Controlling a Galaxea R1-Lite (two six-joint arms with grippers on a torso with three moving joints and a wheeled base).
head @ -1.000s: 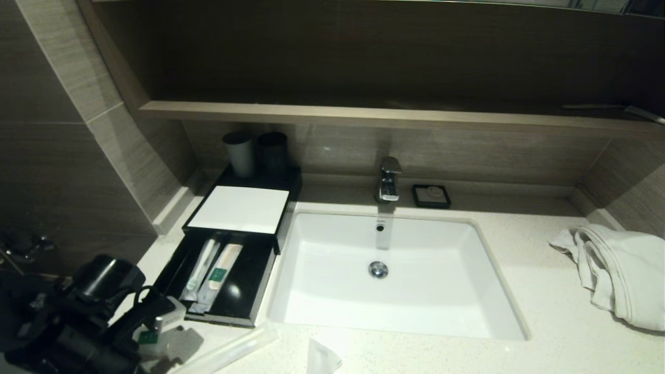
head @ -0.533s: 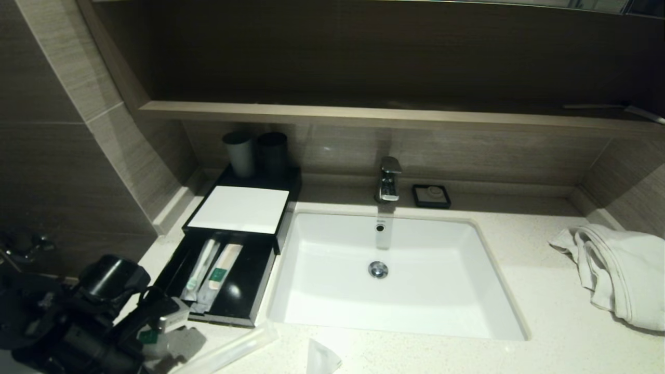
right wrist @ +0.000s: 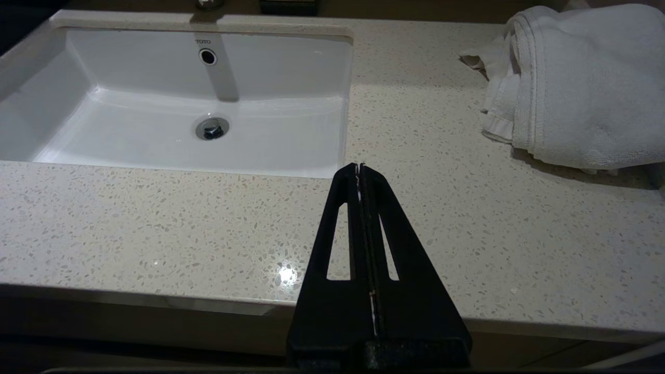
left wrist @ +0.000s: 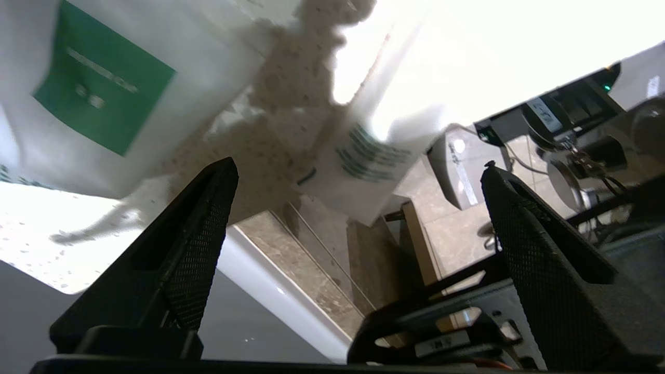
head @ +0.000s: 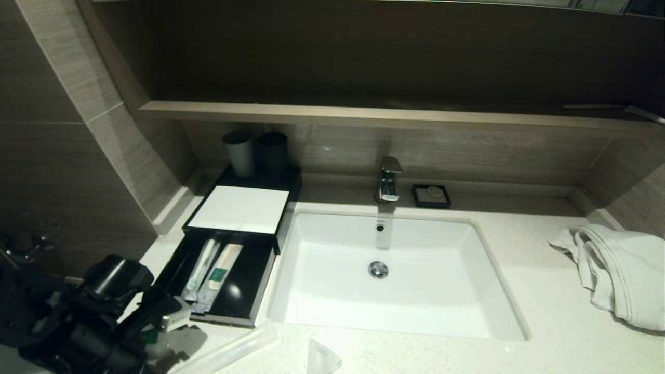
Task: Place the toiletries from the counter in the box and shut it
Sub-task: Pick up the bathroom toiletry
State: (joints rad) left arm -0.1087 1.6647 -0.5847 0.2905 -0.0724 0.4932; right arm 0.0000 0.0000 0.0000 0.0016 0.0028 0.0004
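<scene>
Left gripper (left wrist: 358,171) has its fingers (left wrist: 200,228) spread wide, nothing between them. It hovers low at the bench's (head: 545,311) front left corner, just off a pouch (left wrist: 104,93) with a green square mark lying flat on the bench; a second packet (left wrist: 374,156) with green print lies beside it, overhanging the edge. In the head view the left arm sits bottom left, gripper (head: 156,319) over that pouch (head: 150,337). A long packet (head: 228,350) and a small folded packet (head: 322,358) lie further right along the front edge. Box (head: 239,208) stands left of the sink (head: 291,311), drawer (head: 244,296) pulled out, with two long packets (head: 210,272) inside. Two cups (head: 254,150) behind the box. Right gripper (right wrist: 359,169), fingers pressed together and empty, is parked above the bench front, right of the sink, towel (right wrist: 576,83) well beyond it.
</scene>
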